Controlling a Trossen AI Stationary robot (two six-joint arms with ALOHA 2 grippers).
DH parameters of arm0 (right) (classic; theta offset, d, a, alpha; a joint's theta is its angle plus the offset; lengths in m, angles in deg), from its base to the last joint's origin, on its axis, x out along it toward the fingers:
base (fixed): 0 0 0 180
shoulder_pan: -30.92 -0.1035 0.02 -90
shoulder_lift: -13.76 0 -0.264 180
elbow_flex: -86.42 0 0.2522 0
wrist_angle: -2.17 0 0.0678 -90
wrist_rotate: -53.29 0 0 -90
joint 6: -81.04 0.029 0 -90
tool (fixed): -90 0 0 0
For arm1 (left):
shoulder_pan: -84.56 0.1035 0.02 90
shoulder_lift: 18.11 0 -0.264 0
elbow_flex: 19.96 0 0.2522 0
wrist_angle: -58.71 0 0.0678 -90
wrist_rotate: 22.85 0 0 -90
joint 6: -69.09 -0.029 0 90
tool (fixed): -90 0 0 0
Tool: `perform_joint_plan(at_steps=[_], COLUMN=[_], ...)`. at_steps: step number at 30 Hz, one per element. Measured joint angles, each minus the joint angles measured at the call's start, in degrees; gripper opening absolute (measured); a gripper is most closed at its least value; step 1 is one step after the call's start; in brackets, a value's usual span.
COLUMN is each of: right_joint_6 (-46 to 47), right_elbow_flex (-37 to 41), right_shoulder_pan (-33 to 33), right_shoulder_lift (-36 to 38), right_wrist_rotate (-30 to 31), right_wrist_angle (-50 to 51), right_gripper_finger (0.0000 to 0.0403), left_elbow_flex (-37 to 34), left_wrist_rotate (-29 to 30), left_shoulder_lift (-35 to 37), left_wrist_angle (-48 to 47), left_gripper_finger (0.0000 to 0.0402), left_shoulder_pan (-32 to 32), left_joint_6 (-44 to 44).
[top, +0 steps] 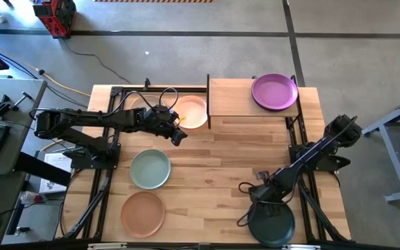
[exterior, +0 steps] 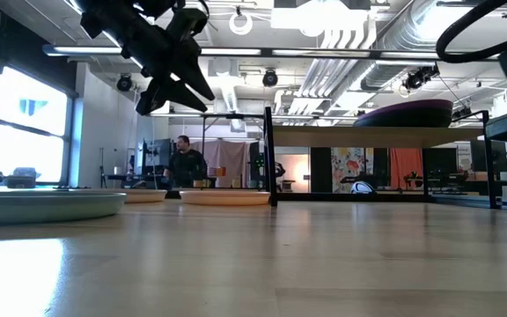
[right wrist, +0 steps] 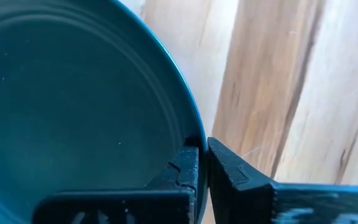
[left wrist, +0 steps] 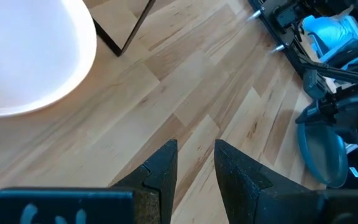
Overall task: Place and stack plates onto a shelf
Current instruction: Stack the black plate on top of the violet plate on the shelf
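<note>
A purple plate [top: 275, 92] lies on the raised light-wood shelf [top: 235, 97] at the table's far right. On the tabletop rest a peach plate [top: 192, 111], a beige plate [top: 139, 104] partly hidden under my left arm, a sage green plate [top: 150, 169] and a terracotta plate [top: 143, 213]. My left gripper [top: 179, 135] hangs above the table just near of the peach plate [left wrist: 30, 56], narrowly open and empty [left wrist: 196, 149]. My right gripper [top: 261, 200] is shut on a dark green plate [top: 272, 223] at the near right corner. My right gripper [right wrist: 202, 152] pinches the dark green plate's rim [right wrist: 188, 134] on the plate's far side. One finger [right wrist: 182, 171] is inside the dish and the other [right wrist: 229, 168] outside. The fingers point almost straight down. Whether the plate is lifted, I cannot tell.
Thin black posts [top: 208, 101] hold the shelf up at its left end, next to the peach plate. Bare wood lies in the table's middle [top: 221, 167]. In the low view a person [exterior: 186, 165] stands far off in the room behind the table.
</note>
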Motion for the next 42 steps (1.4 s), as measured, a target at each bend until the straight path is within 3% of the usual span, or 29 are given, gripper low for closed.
perform_joint_plan(at_steps=[12, 27, 42], right_joint_6=[2.7, -3.3, -10.8], right_elbow_flex=[-0.7, -13.6, -23.8], right_shoulder_pan=[1.8, 8.9, 20.3], right_shoulder_lift=[0.0, 0.1, 0.1], right_wrist_rotate=[2.6, 14.5, 15.5], right_wrist_angle=[-0.1, 16.1, 24.9], right_gripper_finger=[0.0, 0.0, 0.0], left_elbow_flex=[0.0, 0.0, 0.0], left_wrist_rotate=[-0.1, -0.1, -1.8], left_shoulder_lift=[0.0, 0.0, 0.0], left_wrist_angle=[8.0, 13.8, 13.7], left_gripper_finger=[0.0094, 0.0094, 0.0094], left_shoulder_pan=[0.0, 0.0, 0.0], left_joint_6=[0.0, -0.1, -0.1])
